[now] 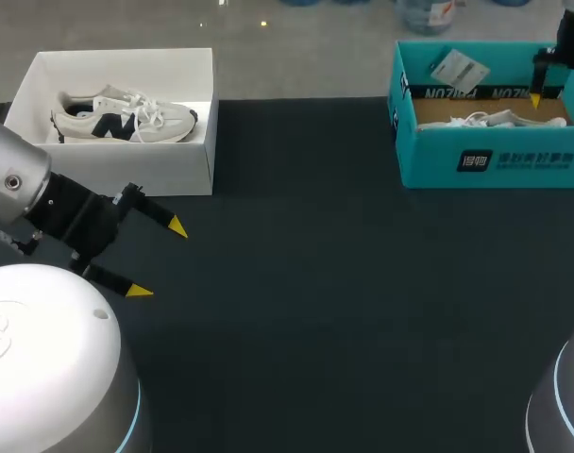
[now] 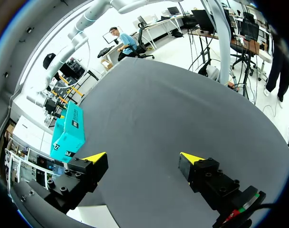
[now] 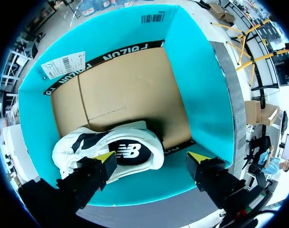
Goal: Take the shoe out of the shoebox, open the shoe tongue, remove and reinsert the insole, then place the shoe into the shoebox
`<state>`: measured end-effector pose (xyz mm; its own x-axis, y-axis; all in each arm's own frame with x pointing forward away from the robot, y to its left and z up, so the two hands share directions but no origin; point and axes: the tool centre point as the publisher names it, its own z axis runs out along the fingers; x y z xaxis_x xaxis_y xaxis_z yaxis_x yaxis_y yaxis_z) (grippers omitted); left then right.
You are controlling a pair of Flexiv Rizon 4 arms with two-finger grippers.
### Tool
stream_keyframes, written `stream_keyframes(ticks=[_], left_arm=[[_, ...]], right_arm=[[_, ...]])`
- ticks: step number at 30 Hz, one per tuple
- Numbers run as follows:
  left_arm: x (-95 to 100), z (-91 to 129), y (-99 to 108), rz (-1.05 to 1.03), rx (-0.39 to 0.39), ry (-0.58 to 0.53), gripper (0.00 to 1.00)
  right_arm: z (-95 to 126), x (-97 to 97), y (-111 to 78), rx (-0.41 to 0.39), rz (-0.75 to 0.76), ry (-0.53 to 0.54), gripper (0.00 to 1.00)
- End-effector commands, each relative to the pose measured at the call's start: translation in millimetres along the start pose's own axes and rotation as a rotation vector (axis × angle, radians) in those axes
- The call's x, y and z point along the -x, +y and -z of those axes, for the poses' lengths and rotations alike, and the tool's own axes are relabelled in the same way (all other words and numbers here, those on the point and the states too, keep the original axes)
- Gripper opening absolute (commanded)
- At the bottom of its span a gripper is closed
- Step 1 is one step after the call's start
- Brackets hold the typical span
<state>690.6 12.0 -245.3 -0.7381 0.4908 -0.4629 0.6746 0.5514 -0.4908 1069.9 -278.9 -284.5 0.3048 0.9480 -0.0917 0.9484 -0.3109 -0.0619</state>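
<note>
Hovering over the teal shoebox (image 3: 197, 95) at two o'clock on the table (image 1: 315, 283), my right claw (image 3: 153, 157) stands apart above the white shoe (image 3: 111, 149) lying inside; my left claw (image 1: 160, 259), fingers also spread, hangs beside the white box (image 1: 117, 170) at ten o'clock

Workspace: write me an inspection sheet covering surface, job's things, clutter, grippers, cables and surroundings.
Surface: dark table, bare across its middle.
Job's things: white shoebox at the far left holds a white sneaker; teal shoebox at the far right holds a white shoe, with a paper label on its inner wall.
Clutter: nothing seen.
Grippers: left gripper open, over the table beside the white shoebox; right gripper open, above the white shoe.
Cables: black cables hang from a desk beyond the table.
Surroundings: a lab with desks and computers, one person seated and another standing.
</note>
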Motion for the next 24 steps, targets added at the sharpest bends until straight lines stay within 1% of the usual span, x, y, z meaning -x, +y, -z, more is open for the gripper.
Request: stream_keyframes(ticks=[1,5,11,24], left_arm=[[-0.4,0.4,-0.5,0.0,0.002,0.002,1.0],[-0.4,0.4,-0.5,0.0,0.002,0.002,1.0],[-0.4,0.4,-0.5,0.0,0.002,0.002,1.0],[-0.4,0.4,-0.5,0.0,0.002,0.002,1.0]], right_arm=[[28.3,-2.3,-18.2,0.024,0.0,-0.005,1.0],[40.6,-6.3,-28.6,0.032,-0.001,-0.002,1.0],[42.9,-10.6,-37.3,0.019,-0.022,0.009,1.0],[42.9,-10.6,-37.3,0.019,-0.022,0.009,1.0]])
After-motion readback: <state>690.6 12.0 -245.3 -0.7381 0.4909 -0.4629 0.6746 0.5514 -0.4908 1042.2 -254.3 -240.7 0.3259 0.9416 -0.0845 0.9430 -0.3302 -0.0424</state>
